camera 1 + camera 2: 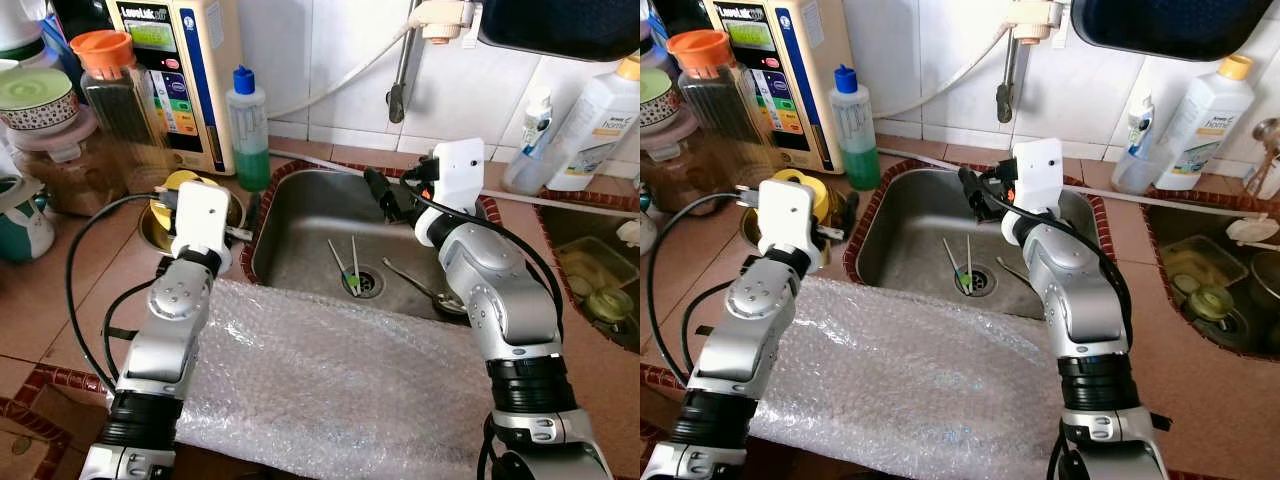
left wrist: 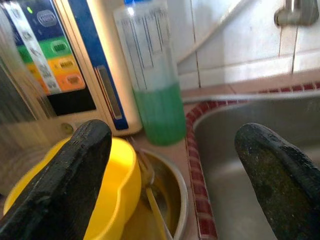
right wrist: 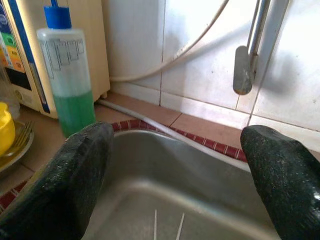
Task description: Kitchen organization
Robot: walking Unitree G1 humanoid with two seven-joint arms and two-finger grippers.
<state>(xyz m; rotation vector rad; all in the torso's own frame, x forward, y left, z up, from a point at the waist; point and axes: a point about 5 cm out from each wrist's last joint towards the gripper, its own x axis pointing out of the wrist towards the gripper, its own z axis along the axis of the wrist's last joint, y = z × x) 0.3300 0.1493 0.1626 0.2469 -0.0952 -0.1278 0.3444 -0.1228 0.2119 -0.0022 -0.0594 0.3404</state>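
in the sink (image 1: pixel 300 215), by the drain, lie two chopsticks (image 1: pixel 346 268) and a spoon (image 1: pixel 420 285). right gripper (image 3: pixel 175 170) hangs over the sink's back half, fingers spread wide, holding nothing. left gripper (image 2: pixel 175 165) sits left of the sink above a yellow cup (image 2: pixel 112 192) in a steel bowl (image 2: pixel 175 200), fingers apart, empty. green soap bottle (image 1: pixel 247 125) stands behind the sink's left corner. bubble wrap (image 1: pixel 330 380) covers the counter in front of the sink.

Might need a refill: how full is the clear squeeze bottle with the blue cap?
Under half full: green liquid fills only the lower part of the clear blue-capped squeeze bottle.
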